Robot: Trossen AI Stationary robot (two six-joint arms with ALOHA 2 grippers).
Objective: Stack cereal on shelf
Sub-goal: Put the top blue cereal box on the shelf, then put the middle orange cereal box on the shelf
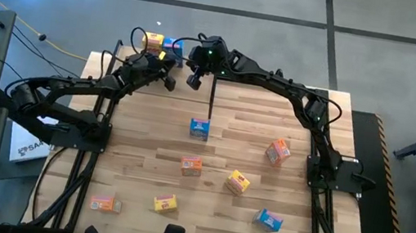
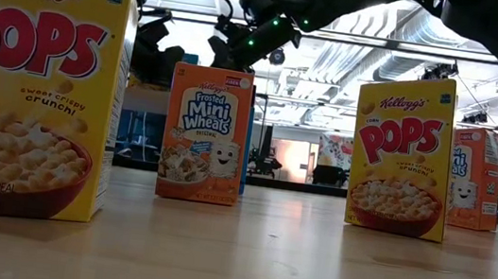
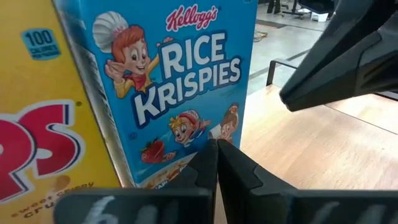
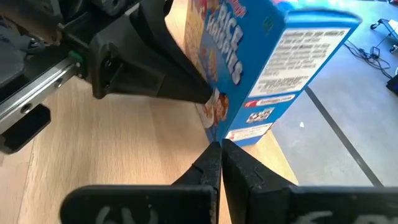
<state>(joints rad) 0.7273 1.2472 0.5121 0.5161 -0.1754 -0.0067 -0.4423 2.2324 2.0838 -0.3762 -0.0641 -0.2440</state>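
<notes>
A blue Rice Krispies box (image 3: 186,81) stands upright on the light-wood shelf board (image 4: 124,143), near its far edge. A yellow Corn Pops box (image 3: 37,124) stands right beside it. In the high view the pair, the yellow box (image 1: 153,40) and the blue box (image 1: 172,45), sits at the table's far-left side. My left gripper (image 3: 216,149) is shut, at the blue box's front. My right gripper (image 4: 217,149) is shut, at the box's lower corner. Several more cereal boxes lie loose on the tabletop. My left gripper has its shut fingertips (image 4: 205,98) against the lower part of the blue box's printed front (image 3: 186,134), coming nearly level from the table's near side. The box stands upright on its base on the board. My right gripper has its shut tips at the box's lower side corner (image 4: 231,134); whether they touch it, I cannot tell.
Loose boxes on the tabletop: blue (image 1: 199,128), orange (image 1: 278,152), orange (image 1: 191,164), yellow (image 1: 237,182), yellow (image 1: 165,203), orange (image 1: 102,203), blue (image 1: 268,220). Beyond the board's far edge the floor (image 4: 336,137) drops away. A thin black post (image 1: 212,101) stands by the grippers.
</notes>
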